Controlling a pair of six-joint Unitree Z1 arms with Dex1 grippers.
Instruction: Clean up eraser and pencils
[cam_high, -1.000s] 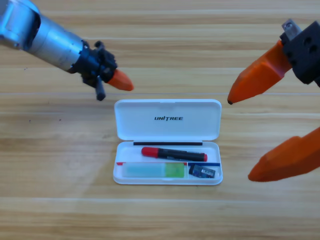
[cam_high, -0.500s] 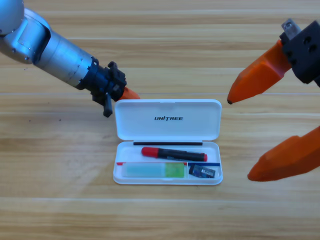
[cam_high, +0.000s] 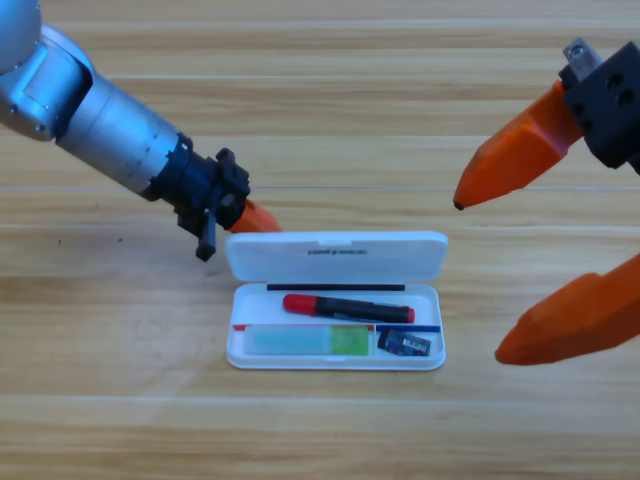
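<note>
Case (cam_high: 335, 305) sits mid-counter (cam_high: 120, 400), white, lid (cam_high: 335, 255) raised partway and tilted forward. Inside tray: marker, wide blue-and-green item, thin sticks and eraser. Red-ended black marker (cam_high: 348, 307) lies along upper row. Wide blue-and-green item (cam_high: 308, 341) lies along lower row, left. Eraser (cam_high: 404, 344) sits lower right, just beside blue-and-green item's end. Left gripper (cam_high: 250, 216) at lid's upper left corner, orange tip touching lid edge; jaws' gap hidden, cannot tell. Right gripper (cam_high: 478, 278) waits at right edge, jaws spread wide, gripping nothing.
</note>
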